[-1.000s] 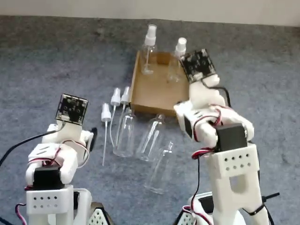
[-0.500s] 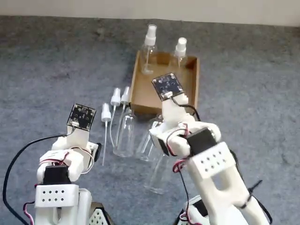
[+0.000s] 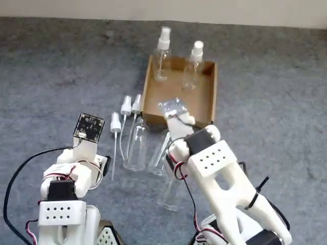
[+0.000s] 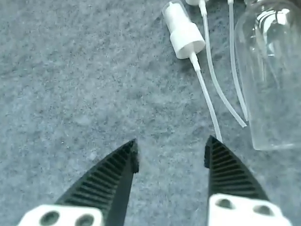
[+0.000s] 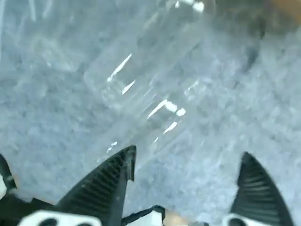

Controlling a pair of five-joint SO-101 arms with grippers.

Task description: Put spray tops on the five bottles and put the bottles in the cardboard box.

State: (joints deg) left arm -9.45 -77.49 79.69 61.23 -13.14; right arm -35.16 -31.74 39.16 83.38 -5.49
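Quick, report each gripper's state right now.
Left gripper: open, holding nothing, near a loose spray top.
Right gripper: open, holding nothing, close to a lying clear bottle.

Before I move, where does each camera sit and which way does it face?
High view: fixed above, behind both arms, looking down the table toward the cardboard box; both arms show.
Left wrist view: on the left arm, looking down past its open left claw at a spray top and a bottle.
Right wrist view: on the right arm, looking down past its open right claw at a second bottle.
Shared: high and left wrist views both show that spray top and bottle.
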